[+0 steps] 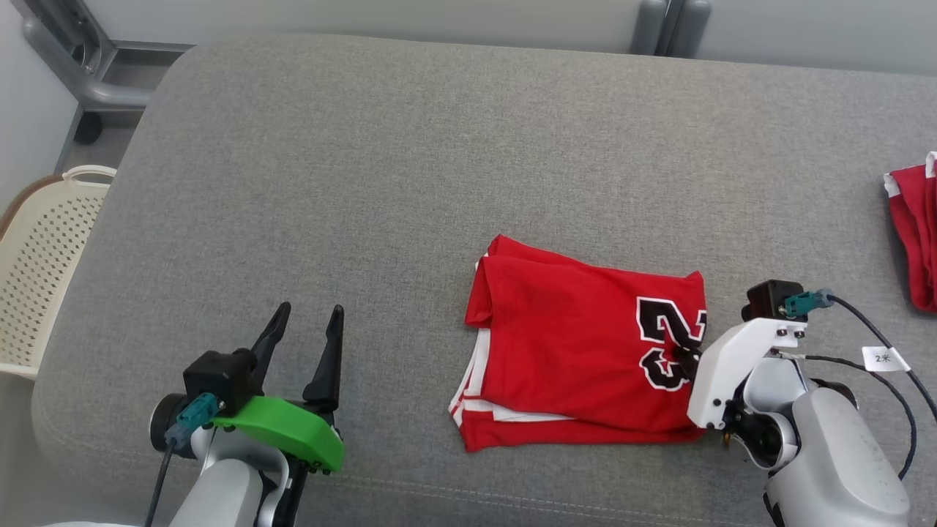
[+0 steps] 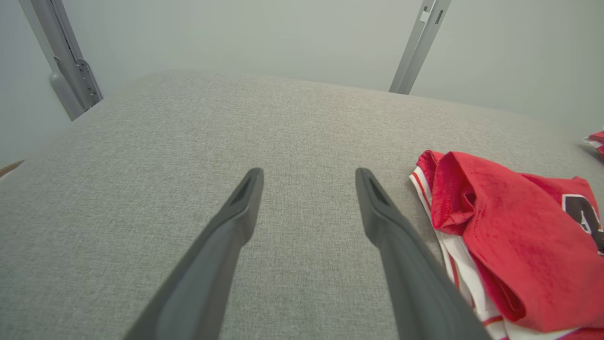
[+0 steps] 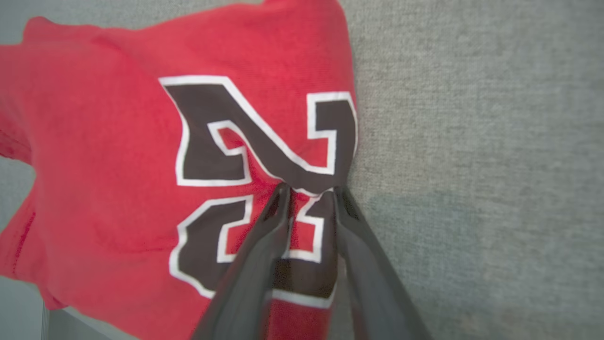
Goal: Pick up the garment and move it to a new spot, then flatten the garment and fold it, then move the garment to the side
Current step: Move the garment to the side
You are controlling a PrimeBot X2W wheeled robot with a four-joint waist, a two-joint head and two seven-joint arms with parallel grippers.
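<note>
Between the tips of the right fingers [image 3: 266, 236] sits a little pinch of red cloth. These two fingers are close together and clamped on the garment [image 3: 118, 156]. They bite it right at its edge, on the big black number [image 3: 264, 137]. The cloth puckers toward the tips, so the grip looks real, but it is a small bite.

Just past the tips, the garment lies folded in a flat stack on the gray cushion [image 3: 472, 141]. It is soft and floppy, and it looks very light. It cannot break. It also looks thin and smooth, so I think the layers can slide on each other. If the fingers have only the top layers, the bottom ones may be left behind and the fold may fall open. A better hold takes the whole thick edge, all layers at once, low down by the cushion. A slow, flat pull to the side should keep the stack neat. A high lift would likely let it hang and come undone.

Across the garment from the right fingers, the left fingers [image 2: 226, 245] are wide apart and hold nothing. They point out over bare cushion, with the garment's white striped edge near them.

Farther out on the other side of the right fingers lies another red cloth [image 1: 915, 234]. Beyond the left fingers, off the cushion, stands a pale basket [image 1: 44, 263].
</note>
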